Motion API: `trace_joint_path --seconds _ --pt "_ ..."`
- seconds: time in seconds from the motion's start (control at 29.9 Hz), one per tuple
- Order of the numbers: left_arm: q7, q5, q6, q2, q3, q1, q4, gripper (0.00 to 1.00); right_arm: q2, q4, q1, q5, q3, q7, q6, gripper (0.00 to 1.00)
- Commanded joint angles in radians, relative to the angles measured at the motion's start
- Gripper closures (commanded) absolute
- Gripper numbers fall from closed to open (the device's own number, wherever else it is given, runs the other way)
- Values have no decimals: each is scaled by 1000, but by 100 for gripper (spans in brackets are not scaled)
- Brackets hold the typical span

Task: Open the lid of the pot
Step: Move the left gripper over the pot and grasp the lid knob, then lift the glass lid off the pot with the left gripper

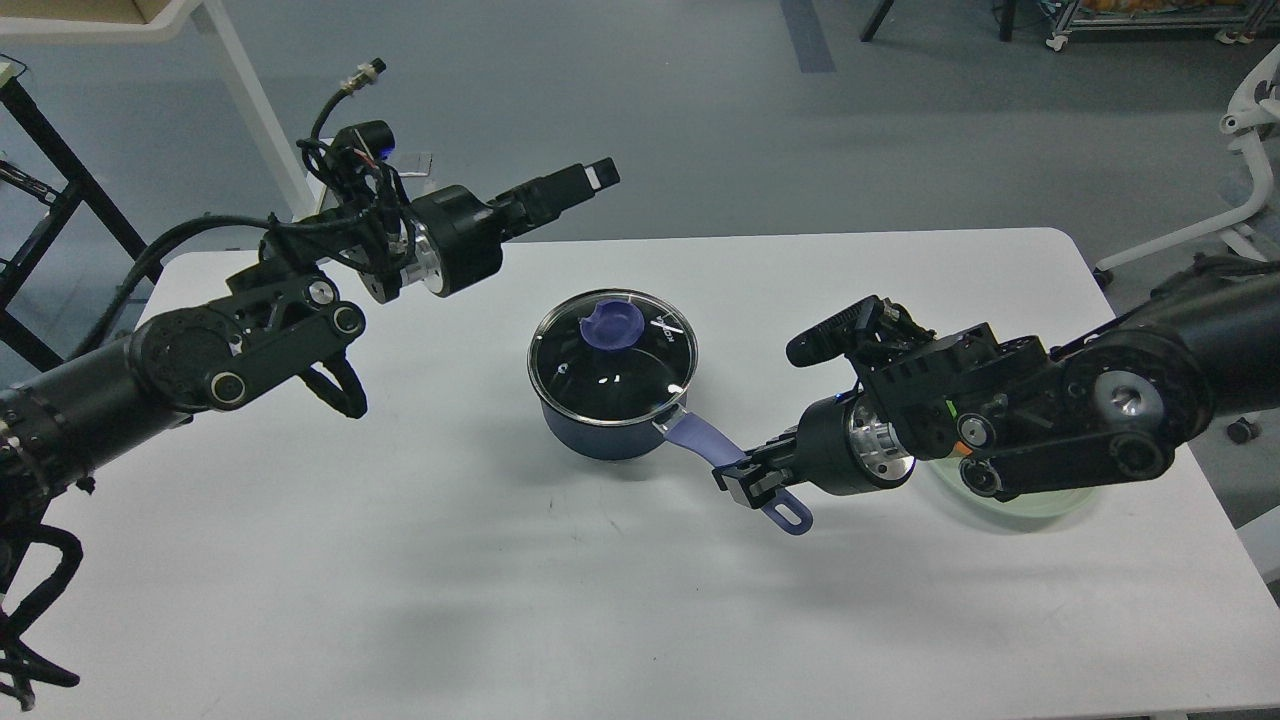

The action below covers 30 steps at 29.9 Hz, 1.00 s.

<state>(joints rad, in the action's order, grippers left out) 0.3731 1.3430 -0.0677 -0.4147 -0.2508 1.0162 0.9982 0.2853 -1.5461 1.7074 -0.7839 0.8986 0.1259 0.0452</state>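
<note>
At centre frame, on the table (420, 560): sitting upright, pot (610, 432), with lid (612, 352) covering it, knob (612, 324) up. Reaching in from the right, right gripper (748, 478) pinching the handle (705, 442) near its looped end. At upper left, hovering above the table's far edge, well apart from the pot: left gripper (590, 178), fingers pressed together, holding nothing. Lying partly hidden under the right arm: plate (1040, 500).

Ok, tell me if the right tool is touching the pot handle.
Touching. The head view shows the right tool closed around the pot's lavender handle, its black fingers on either side with no gap visible.
</note>
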Motion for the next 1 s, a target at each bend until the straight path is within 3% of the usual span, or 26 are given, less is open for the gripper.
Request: trace_joint_path --seconds 0.0,0.27,0.5,0.67,0.97 --pt "9 259 54 5 54 7 8 1 0 0 1 0 -1 1 -1 81" --pt "10 369 198 8 232 16 -6 1 -12 0 3 0 -1 1 -2 81" --pt "12 367 252 39 321 13 -48 2 -12 0 5 0 -1 1 -5 81" --pt "36 367 278 54 349 8 -78 6 -11 1 8 0 -1 1 -7 81" --pt "44 361 299 54 370 12 -90 52 -12 0 9 2 -3 1 -7 81"
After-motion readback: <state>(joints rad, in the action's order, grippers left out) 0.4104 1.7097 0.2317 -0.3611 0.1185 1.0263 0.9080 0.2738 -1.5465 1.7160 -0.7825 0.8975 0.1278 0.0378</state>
